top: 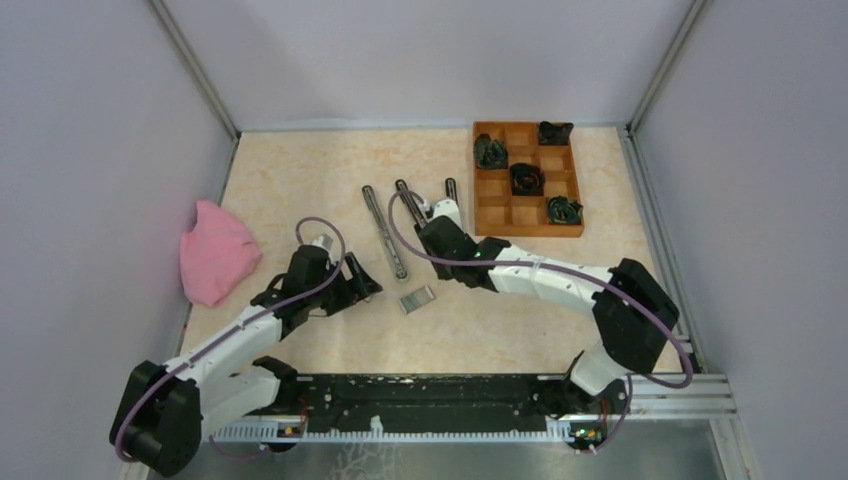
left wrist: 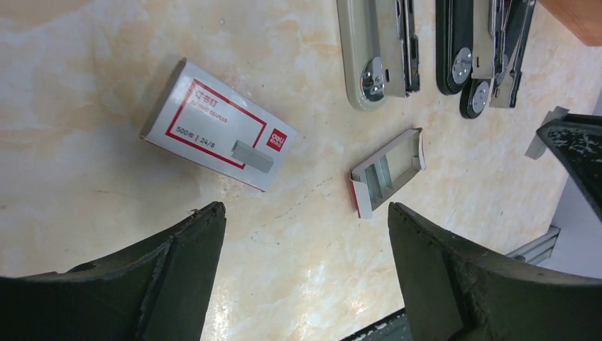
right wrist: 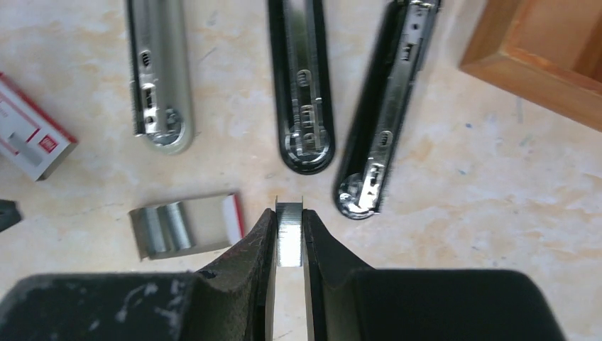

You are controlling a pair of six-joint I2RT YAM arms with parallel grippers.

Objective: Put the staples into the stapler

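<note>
Clamping a short strip of staples [right wrist: 289, 238] between its closed fingers, the right gripper [right wrist: 289, 213] hung over the table [top: 300, 180], just short of the near ends of two black staplers [right wrist: 302, 85], which lay spread in a V. A grey stapler [right wrist: 160, 71] lay to their left. The open inner tray [right wrist: 188, 226] rested just beside the gripper's left finger, holding more staples. The left gripper [left wrist: 305, 234] stood wide apart and empty, with the white-and-red cardboard box [left wrist: 213, 131] lying flat ahead of it. A wooden organiser [top: 525, 180] sat at the far right, and a pink cloth [top: 215, 252] at the left edge.
</note>
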